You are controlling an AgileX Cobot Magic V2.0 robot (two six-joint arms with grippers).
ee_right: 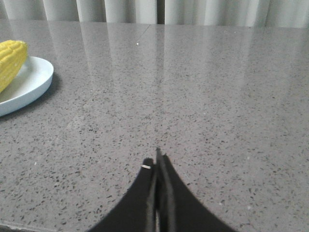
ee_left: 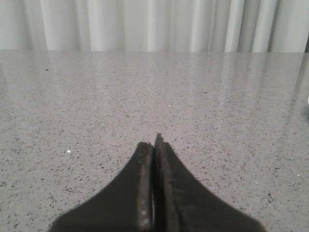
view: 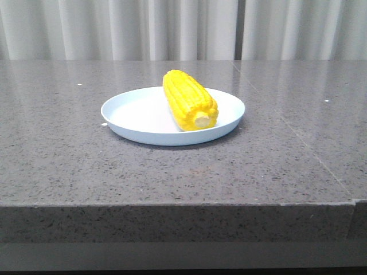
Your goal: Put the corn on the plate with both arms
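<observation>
The yellow corn (view: 189, 100) lies on the pale blue-white plate (view: 129, 112) in the middle of the table, its pale stub end toward the front. Neither arm shows in the front view. My left gripper (ee_left: 154, 145) is shut and empty, over bare table; only a sliver of the plate's edge shows at the right border of its view, and no corn. My right gripper (ee_right: 156, 162) is shut and empty, well apart from the plate (ee_right: 29, 84), whose edge with the corn (ee_right: 10, 60) on it shows at the side of the right wrist view.
The grey speckled stone table (view: 275, 154) has a seam running on its right part and a front edge close to the camera. Pale curtains (view: 183, 28) hang behind the table's far edge.
</observation>
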